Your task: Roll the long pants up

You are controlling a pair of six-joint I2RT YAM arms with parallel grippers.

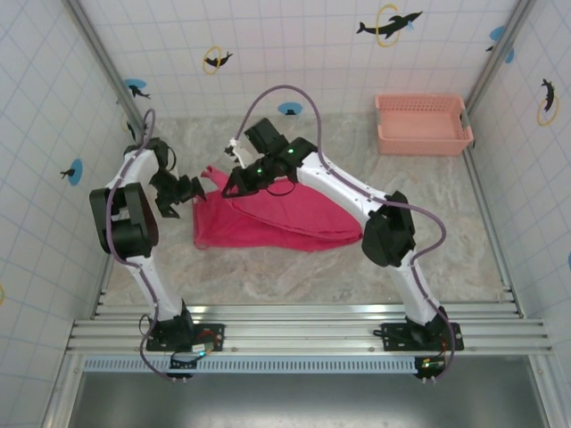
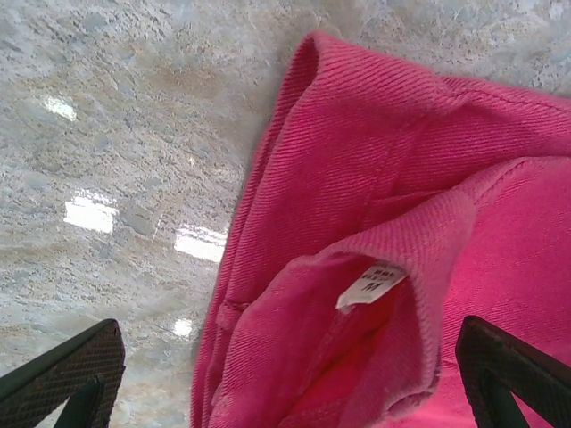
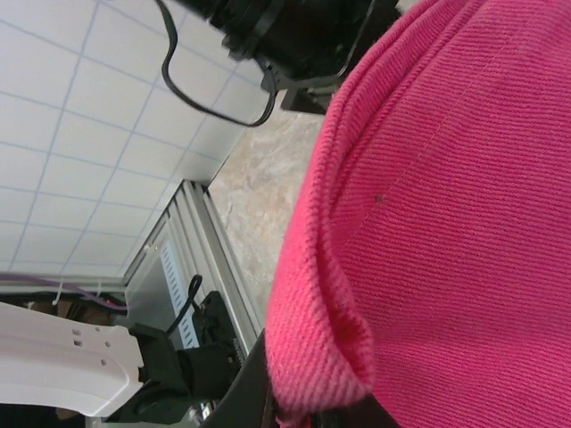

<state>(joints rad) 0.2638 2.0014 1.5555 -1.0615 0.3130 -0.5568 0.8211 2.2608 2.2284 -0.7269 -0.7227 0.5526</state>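
the long pants (image 1: 277, 223) lie on the table (image 1: 357, 276), left tool (image 1: 183, 192) just left of them, basket (image 1: 424, 143) in far right corner.

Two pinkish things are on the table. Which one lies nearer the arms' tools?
The long pants, magenta-red cloth spread mid-table; the paler salmon basket stands apart, far right corner.

The bright magenta-red soft cloth long pants (image 1: 285, 223) lie in a flattened, folded heap on the table, left of its middle. The heap is broad at its left end and has a slanting edge on the right. Its far-left corner stands up in a small peak. The left wrist view shows twill weave (image 2: 375, 169), an open waistband and a white size tag (image 2: 370, 287) inside.
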